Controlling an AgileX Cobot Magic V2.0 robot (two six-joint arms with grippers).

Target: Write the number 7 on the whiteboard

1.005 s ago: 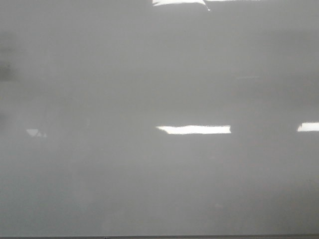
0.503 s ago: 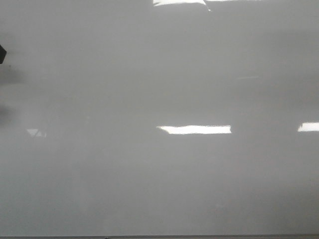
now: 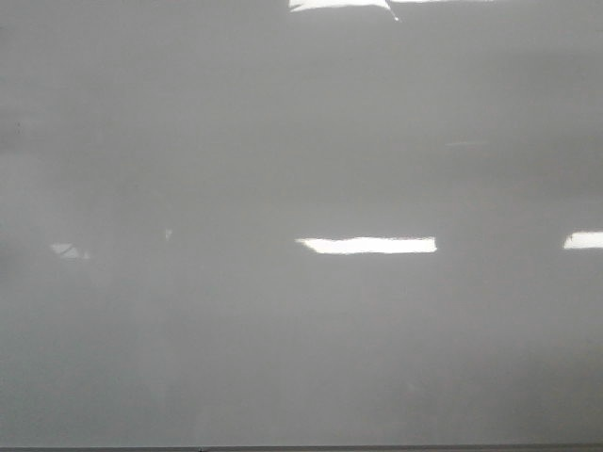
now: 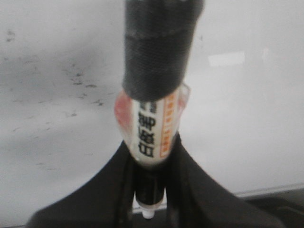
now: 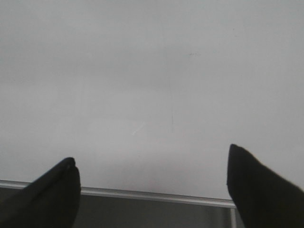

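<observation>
The whiteboard (image 3: pixel 283 358) fills the front view as a glossy pale grey surface, with a bright rectangular light reflection (image 3: pixel 367 245) just right of centre at about three o'clock, another at the right edge and a third at twelve o'clock on the top edge; a thin dark edge runs along the bottom at six o'clock. No black stroke of the number 7 shows anywhere on it in this view, and neither arm appears there. In the left wrist view the left gripper (image 4: pixel 151 190) is clenched around a marker (image 4: pixel 151 128), its black fingers (image 4: pixel 95 199) pressing the barrel from both sides; the barrel carries a white label with printed characters and orange trim, dark tape wraps the part nearer the camera, and a small white end pokes out between the fingers. Behind it the whiteboard (image 4: pixel 247 118) shows faint dark smudges and specks. In the right wrist view the right gripper (image 5: pixel 152 185) stands released, its two dark fingertips (image 5: pixel 52 190) well apart with nothing between them, over the bare whiteboard (image 5: pixel 152 85) and its pale metal frame strip (image 5: pixel 156 195).
</observation>
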